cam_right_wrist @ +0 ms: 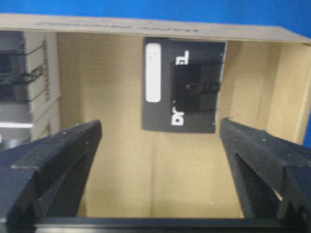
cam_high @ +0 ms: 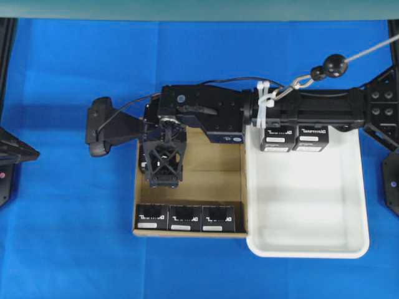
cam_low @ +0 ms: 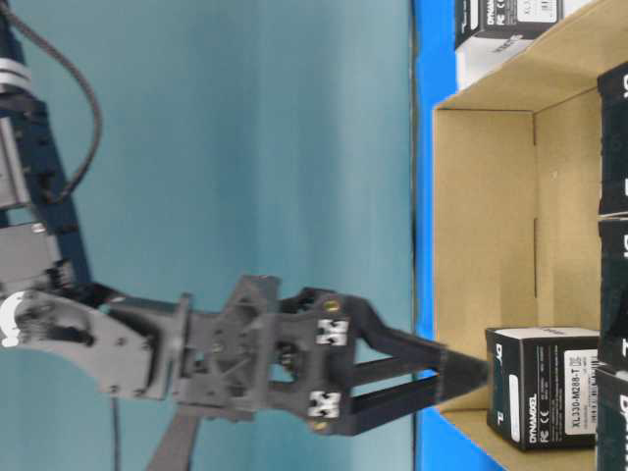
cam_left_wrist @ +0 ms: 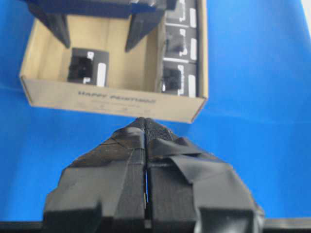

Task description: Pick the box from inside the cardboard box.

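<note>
The cardboard box [cam_high: 212, 177] lies at the table's middle with three black boxes [cam_high: 185, 218] in a row along its near wall. A fourth box [cam_right_wrist: 184, 85] sits alone on the carton floor [cam_right_wrist: 189, 170] by the left wall. My right gripper [cam_right_wrist: 159, 127] hangs open inside the carton, its fingers [cam_left_wrist: 56, 24] on either side of this box and a little above it, not touching. Seen from overhead, the right gripper [cam_high: 165, 168] hides that box. My left gripper [cam_left_wrist: 146, 121] is shut on nothing, over the blue cloth well to the left of the carton.
A white tray [cam_high: 305, 205] stands against the carton's right side with two black boxes [cam_high: 277, 138] at its far end. The right arm [cam_high: 312, 109] reaches across above them. A cable with black balls [cam_high: 333, 62] hangs at the upper right.
</note>
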You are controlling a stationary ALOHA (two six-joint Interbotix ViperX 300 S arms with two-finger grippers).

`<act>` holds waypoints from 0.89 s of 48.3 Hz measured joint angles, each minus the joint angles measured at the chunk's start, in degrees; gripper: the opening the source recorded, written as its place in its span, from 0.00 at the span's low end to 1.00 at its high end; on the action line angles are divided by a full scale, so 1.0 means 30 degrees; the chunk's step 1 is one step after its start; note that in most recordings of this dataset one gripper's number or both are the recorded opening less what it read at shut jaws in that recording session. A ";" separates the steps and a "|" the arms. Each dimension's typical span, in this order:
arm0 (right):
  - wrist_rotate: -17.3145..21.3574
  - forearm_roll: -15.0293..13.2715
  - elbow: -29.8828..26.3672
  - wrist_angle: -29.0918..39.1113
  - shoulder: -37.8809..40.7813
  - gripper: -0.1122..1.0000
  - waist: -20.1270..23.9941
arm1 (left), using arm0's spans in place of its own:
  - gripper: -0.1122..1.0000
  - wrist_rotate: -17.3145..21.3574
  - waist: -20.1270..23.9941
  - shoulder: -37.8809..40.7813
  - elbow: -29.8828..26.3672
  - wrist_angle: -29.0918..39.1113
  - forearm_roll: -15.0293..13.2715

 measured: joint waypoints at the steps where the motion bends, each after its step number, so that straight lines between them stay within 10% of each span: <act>1: 0.0000 -0.0029 0.0059 -0.0146 0.0029 1.00 0.0000 | 0.05 0.0000 0.0000 0.0000 0.0000 0.0000 0.0000; 43: -0.0674 -0.0439 0.0146 -0.1963 0.1348 1.00 -0.0264 | 0.05 0.0000 -0.0059 0.0029 0.0000 0.0000 0.0000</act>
